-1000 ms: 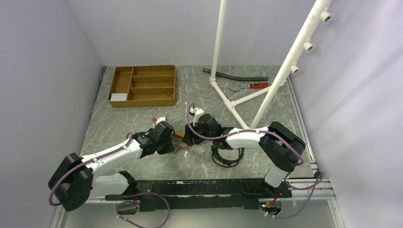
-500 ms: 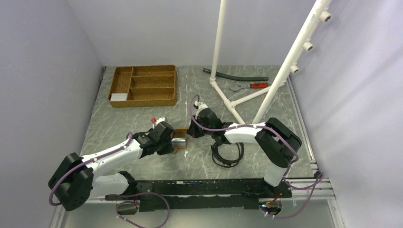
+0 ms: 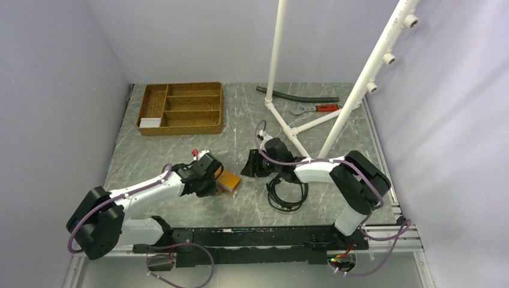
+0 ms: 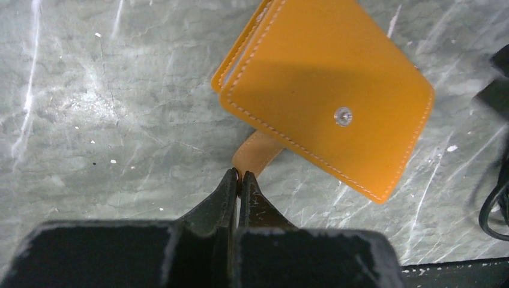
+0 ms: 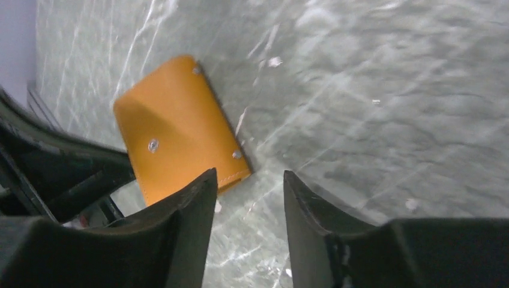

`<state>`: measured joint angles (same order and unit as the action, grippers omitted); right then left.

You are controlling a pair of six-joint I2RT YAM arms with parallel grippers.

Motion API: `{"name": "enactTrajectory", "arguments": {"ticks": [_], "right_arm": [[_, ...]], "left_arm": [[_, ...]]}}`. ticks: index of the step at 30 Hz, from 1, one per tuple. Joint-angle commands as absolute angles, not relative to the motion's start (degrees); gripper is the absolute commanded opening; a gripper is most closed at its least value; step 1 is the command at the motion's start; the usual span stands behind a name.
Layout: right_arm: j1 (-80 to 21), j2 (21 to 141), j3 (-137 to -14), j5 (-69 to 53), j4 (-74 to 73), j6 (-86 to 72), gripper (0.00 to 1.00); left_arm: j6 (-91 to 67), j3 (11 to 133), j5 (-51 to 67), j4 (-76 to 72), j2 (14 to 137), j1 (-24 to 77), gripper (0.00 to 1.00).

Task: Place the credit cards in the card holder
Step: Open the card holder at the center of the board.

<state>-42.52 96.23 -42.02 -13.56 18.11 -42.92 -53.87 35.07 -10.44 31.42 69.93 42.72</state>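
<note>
The card holder (image 4: 327, 90) is an orange wallet lying folded shut on the grey table, snap stud up; it also shows in the top view (image 3: 230, 179) and the right wrist view (image 5: 177, 132). My left gripper (image 4: 240, 177) is shut on the end of its snap tab (image 4: 259, 151), just left of the wallet in the top view (image 3: 218, 180). My right gripper (image 5: 249, 180) is open and empty, a short way right of the wallet (image 3: 249, 166). No loose credit card shows on the table. A whitish flat piece (image 3: 150, 122) lies in the tray.
A brown wooden compartment tray (image 3: 192, 128) stands at the back left. A coiled black cable (image 3: 287, 195) lies under the right arm. White pipe frame legs (image 3: 300, 127), a black hose (image 3: 297, 95) and a red-handled wrench (image 3: 318, 108) are at the back right.
The wallet was held open between both grippers, grey inside showing. It now lies folded shut. My right gripper has let go and drawn back to the right.
</note>
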Motion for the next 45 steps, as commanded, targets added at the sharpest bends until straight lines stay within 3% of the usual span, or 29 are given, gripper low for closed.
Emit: {"name": "enactTrajectory", "arguments": {"ticks": [1, 2, 3, 6, 12, 22, 26, 29, 31, 35, 38, 45], "right_arm": [[-47.9, 92.1, -41.7, -18.0, 19.3, -21.1, 0.62], [-51.1, 91.6, -41.5, -13.6, 18.6, -15.0, 0.77], [-54.0, 91.6, -41.9, -8.5, 17.6, -11.9, 0.82], [-58.7, 92.7, -43.1, 0.3, 18.2, -6.7, 0.88], [-62.6, 96.8, -42.6, 9.9, 30.5, -1.6, 0.88], [-63.0, 100.3, -45.8, 18.7, 34.3, -2.8, 0.80], [-63.0, 101.2, -47.0, 16.4, 35.0, -2.4, 0.57], [-62.4, 101.8, -47.8, 15.5, 35.5, -4.9, 0.29], [-61.1, 101.8, -48.8, 16.1, 33.4, -10.4, 0.03], [-56.2, 98.6, -48.9, 20.7, 20.0, -29.9, 0.00], [-50.1, 94.7, -43.8, 16.3, 14.7, -41.4, 0.00], [-45.3, 90.3, -37.2, 11.6, 11.5, -43.3, 0.00]], "left_arm": [[-49.2, 39.5, -10.0, 32.6, 70.7, 42.8, 0.00], [-49.0, 39.7, -10.4, 33.0, 70.7, 42.8, 0.00], [-48.8, 39.8, -10.6, 33.2, 70.6, 42.9, 0.00], [-48.7, 39.3, -10.7, 32.6, 70.1, 42.8, 0.00], [-50.1, 36.9, -8.7, 29.6, 69.1, 42.9, 0.00], [-50.8, 35.2, -7.2, 28.4, 67.6, 42.9, 0.00], [-50.6, 34.8, -7.1, 28.2, 67.5, 42.8, 0.00], [-50.8, 34.9, -7.4, 28.7, 67.7, 42.9, 0.00], [-51.1, 35.0, -8.0, 29.5, 67.4, 42.8, 0.00], [-50.9, 36.1, -9.5, 30.4, 67.9, 42.9, 0.00], [-49.8, 37.8, -10.5, 30.8, 70.5, 42.8, 0.00], [-46.2, 45.5, -9.7, 32.1, 79.3, 41.6, 0.00]]}}
